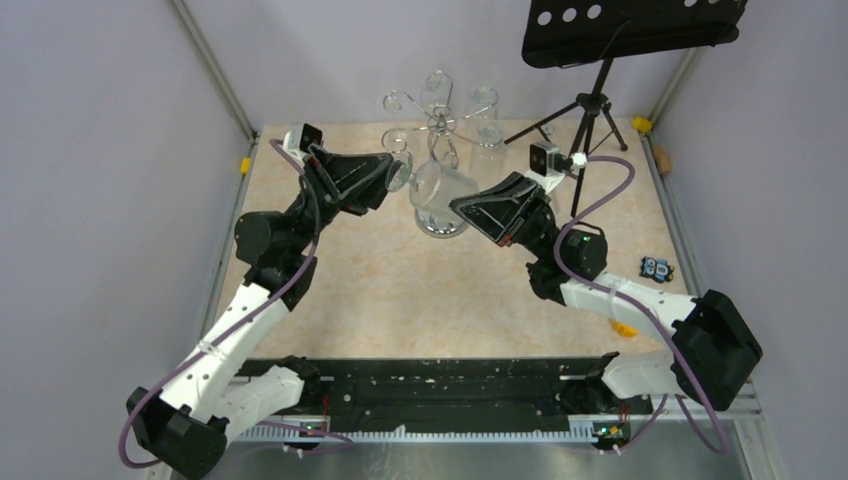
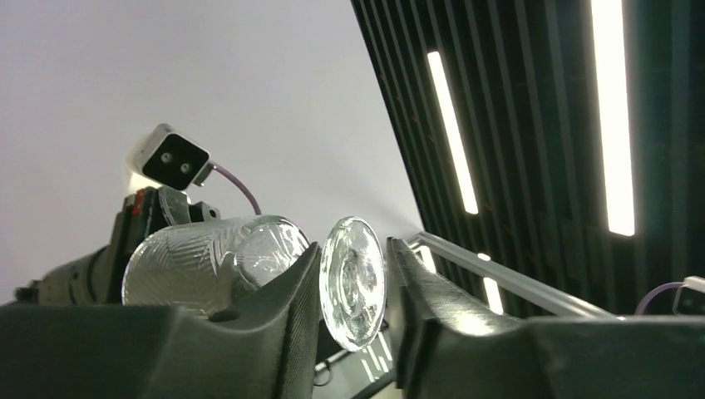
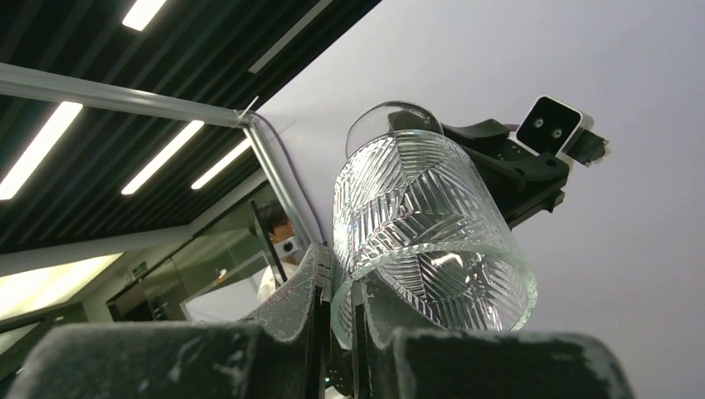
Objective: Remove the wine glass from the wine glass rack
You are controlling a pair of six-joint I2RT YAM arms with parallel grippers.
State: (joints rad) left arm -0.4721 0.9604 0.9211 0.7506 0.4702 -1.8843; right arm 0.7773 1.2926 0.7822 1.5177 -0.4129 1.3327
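The wine glass lies horizontal, foot inside the slightly parted left gripper; right gripper pinches the bowl rim; both arms angle inward

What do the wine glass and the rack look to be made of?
The wine glass looks like clear cut glass, possibly crystal: it is see-through, with a ridged chevron pattern and bright glints. The wine glass rack is probably chromed metal wire: thin, shiny, curled arms.

Robotics lab cell: plain grey walls, aluminium frame posts (strip lights, black slatted ceiling).
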